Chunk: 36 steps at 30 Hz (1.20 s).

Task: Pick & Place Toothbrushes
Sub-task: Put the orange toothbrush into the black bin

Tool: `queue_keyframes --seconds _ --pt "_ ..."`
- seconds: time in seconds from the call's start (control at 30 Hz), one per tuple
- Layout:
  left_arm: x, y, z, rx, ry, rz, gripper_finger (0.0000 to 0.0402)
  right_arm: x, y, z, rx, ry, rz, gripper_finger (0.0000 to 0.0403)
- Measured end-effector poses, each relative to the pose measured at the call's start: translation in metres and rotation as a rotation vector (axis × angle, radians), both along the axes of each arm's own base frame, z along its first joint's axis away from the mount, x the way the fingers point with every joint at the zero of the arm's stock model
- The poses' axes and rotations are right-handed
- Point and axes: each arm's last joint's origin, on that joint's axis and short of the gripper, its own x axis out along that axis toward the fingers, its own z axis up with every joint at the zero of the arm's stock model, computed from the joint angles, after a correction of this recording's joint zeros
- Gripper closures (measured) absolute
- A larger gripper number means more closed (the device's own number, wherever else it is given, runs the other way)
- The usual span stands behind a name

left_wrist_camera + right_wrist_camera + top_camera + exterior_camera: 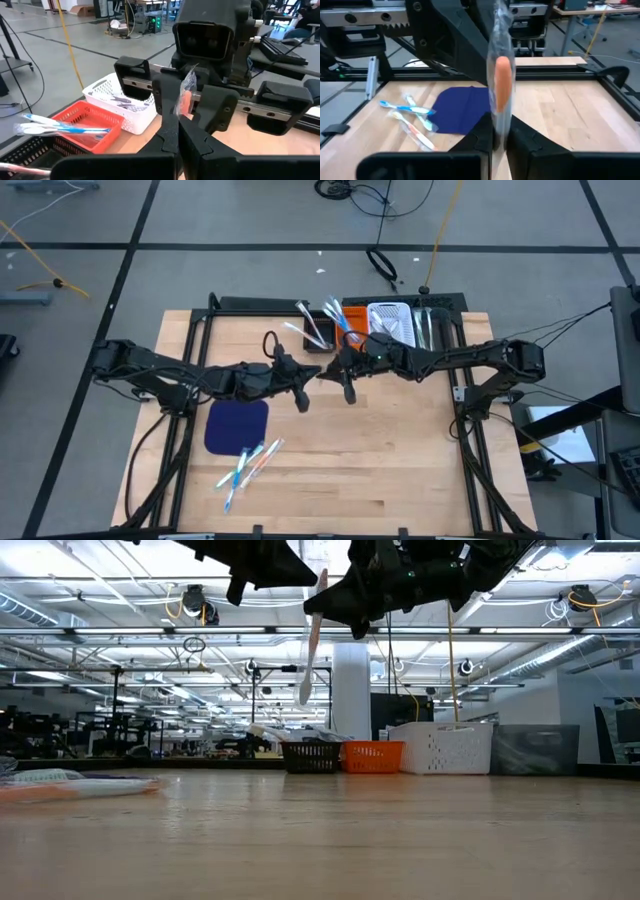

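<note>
Both grippers meet above the table centre. The left gripper (300, 393) and right gripper (349, 388) both pinch one orange-handled wrapped toothbrush (502, 85). More toothbrushes (250, 462) lie lower left. No writing readable.

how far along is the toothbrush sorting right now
Left: a few toothbrushes lie beside the dark blue square mat. In hand: a clear-wrapped orange toothbrush is gripped by both the left gripper and the right gripper above the table, as in a handover. Done: several brushes stand in the black bin and orange bin.
</note>
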Motion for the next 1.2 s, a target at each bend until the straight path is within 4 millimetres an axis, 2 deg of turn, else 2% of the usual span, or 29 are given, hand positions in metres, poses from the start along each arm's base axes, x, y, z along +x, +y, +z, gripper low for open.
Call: queue_keyframes --seconds 0.23,0.4,0.63,0.77,0.97,1.2 --pt "-0.002 0.000 0.003 0.005 -0.003 -0.002 0.0394 -0.001 -0.003 0.000 -0.007 0.001 -0.011 0.0384" --pt "-0.004 0.001 0.000 0.032 0.044 -0.005 0.0365 -0.002 -0.012 0.000 -0.012 0.004 -0.039 0.0384" --pt "-0.012 -0.012 -0.005 0.038 0.147 -0.056 0.0298 -0.011 -0.049 0.000 0.008 -0.002 -0.151 0.0384" --pt "-0.009 -0.021 -0.011 0.025 0.166 -0.081 0.0275 -0.017 -0.072 0.007 0.009 -0.046 -0.225 0.0384" --pt "-0.004 -0.024 -0.025 -0.005 0.206 -0.077 0.0268 -0.022 -0.103 0.024 0.004 -0.063 -0.325 0.0384" --pt "0.003 -0.026 -0.037 -0.046 0.232 -0.061 0.0268 -0.019 -0.135 0.016 0.028 -0.011 -0.409 0.0384"
